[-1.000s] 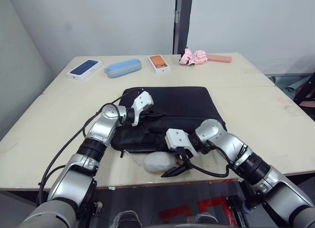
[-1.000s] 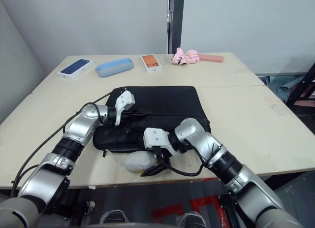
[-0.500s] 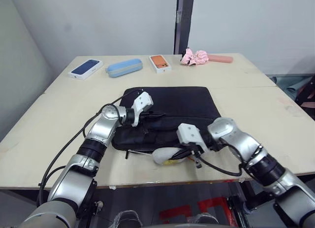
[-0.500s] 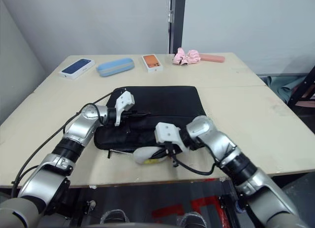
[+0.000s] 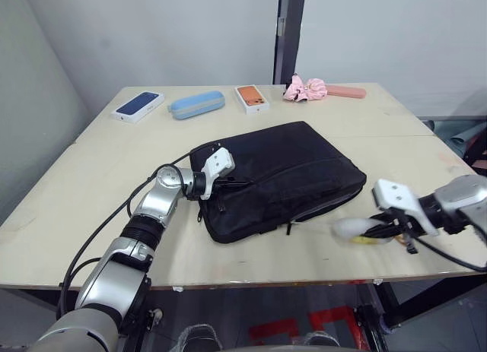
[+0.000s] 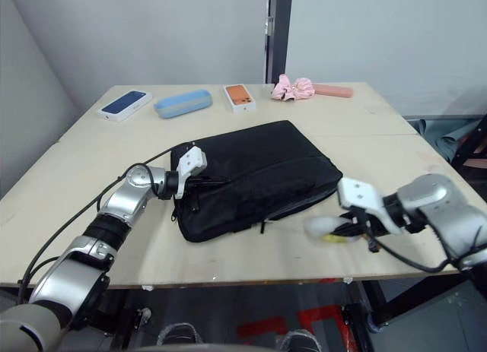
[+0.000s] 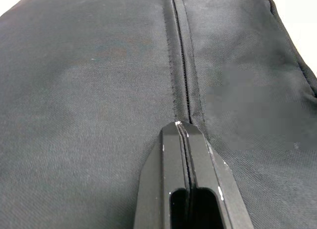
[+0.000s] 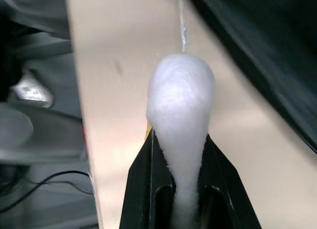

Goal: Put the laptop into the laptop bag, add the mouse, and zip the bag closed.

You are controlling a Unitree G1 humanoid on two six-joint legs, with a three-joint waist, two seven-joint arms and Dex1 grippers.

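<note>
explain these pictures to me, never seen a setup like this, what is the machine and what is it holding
This is a humanoid robot with two metal arms, each ending in an end effector of two black fingers. The two wide pictures come from cameras in its head, looking down over a pale table. The two close pictures come from cameras on its wrists.

A black laptop bag lies in the middle. The left end effector rests on the bag near its left end; its wrist picture shows the fingers pressed together over the bag's zipper seam.

The right end effector, near the table's front right edge, grips a soft white lump, squeezed between its fingers.

Along the far edge lie a phone box, a blue case, an orange phone box, a pink scrunchie and a pink case.
</note>
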